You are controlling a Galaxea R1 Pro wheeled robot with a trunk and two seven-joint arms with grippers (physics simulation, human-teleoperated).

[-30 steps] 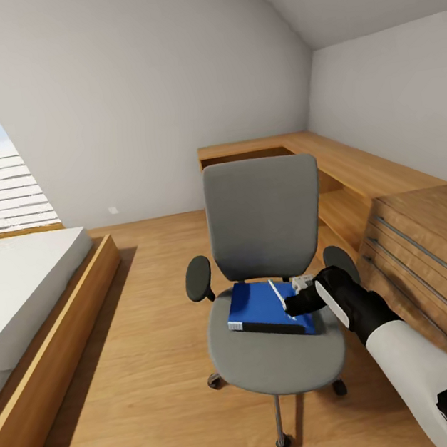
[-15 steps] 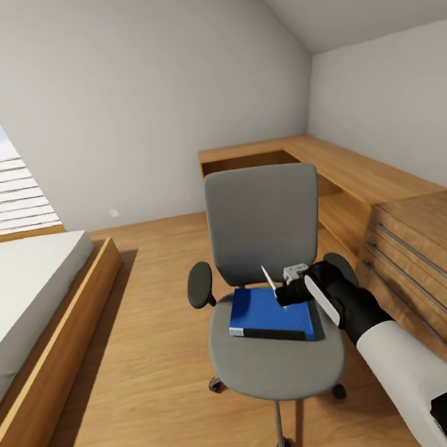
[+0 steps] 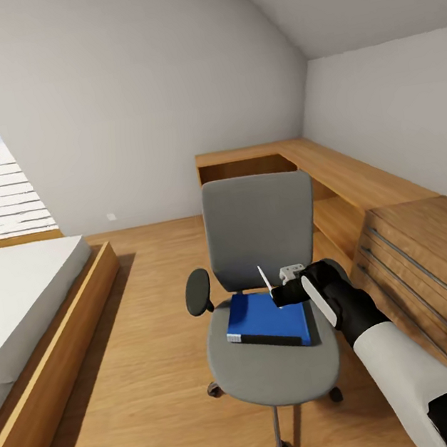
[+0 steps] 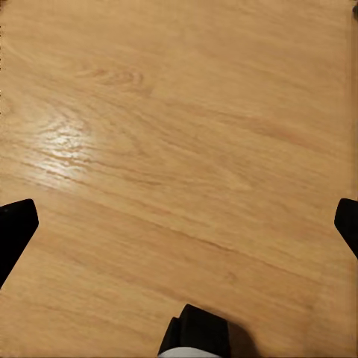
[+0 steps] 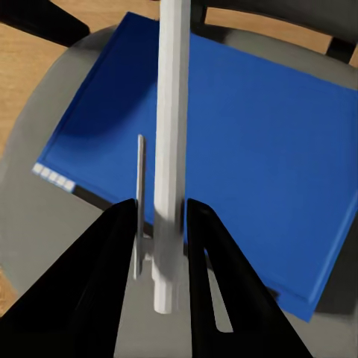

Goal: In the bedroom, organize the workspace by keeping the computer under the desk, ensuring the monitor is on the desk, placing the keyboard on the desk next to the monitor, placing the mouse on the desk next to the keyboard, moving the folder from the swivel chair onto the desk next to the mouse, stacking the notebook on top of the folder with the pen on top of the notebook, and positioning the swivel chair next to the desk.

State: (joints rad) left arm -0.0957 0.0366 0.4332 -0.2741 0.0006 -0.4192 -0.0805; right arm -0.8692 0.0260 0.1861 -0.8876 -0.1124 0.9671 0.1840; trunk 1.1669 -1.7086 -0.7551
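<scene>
Pen [image 3: 265, 278]: white, pinched between the closed fingers of the right gripper [image 3: 281, 294], held above the swivel chair [image 3: 267, 296] seat, long axis tilted upward. Folder [image 3: 266, 320]: blue, flat on the seat directly beneath. Left gripper [image 4: 179, 224]: spread wide, empty, facing wooden floor [image 4: 186, 134].

In the head view, the far right corner of the flat bright blue folder [image 3: 263, 316] on the seat of the grey upholstered swivel chair [image 3: 263, 246] is covered by the black right gripper [image 3: 281, 294], and the chair's right armrest is largely hidden behind the same arm. The thin white pen [image 5: 170, 142] is cut off by the right wrist picture's edge, so its far tip is not seen. Of the left gripper [image 4: 179, 224], only two dark fingertips [image 4: 15, 231] are seen at the left wrist picture's edges.
</scene>
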